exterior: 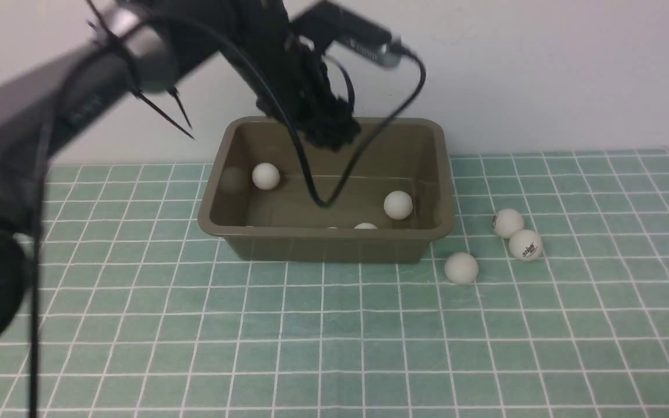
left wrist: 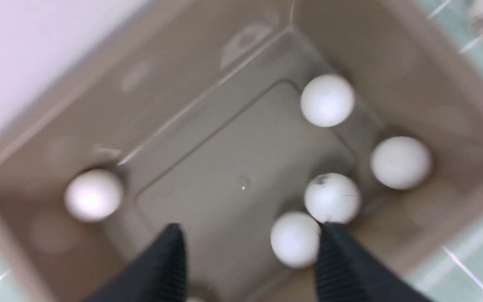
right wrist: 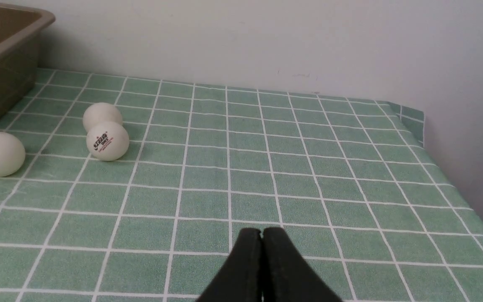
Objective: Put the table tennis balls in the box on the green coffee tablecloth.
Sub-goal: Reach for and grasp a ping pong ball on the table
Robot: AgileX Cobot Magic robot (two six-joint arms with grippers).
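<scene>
Table tennis balls (exterior: pixel 461 267): three lie at three o'clock of the box (exterior: pixel 326 245). Left gripper (left wrist: pixel 252 239), wide and empty, should lift straight up.

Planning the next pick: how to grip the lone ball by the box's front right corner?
From straight above, right gripper fingers closing across the table tennis ball's equator: a smooth sphere on flat tablecloth, a skewed pinch could squirt it. Probably pinch front to back, clear of the box.

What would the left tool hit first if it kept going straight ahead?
Probably the box floor, since the open left tool points down into it. One white ball sits close by a finger, so it might get nudged first; depth is unclear.
</scene>
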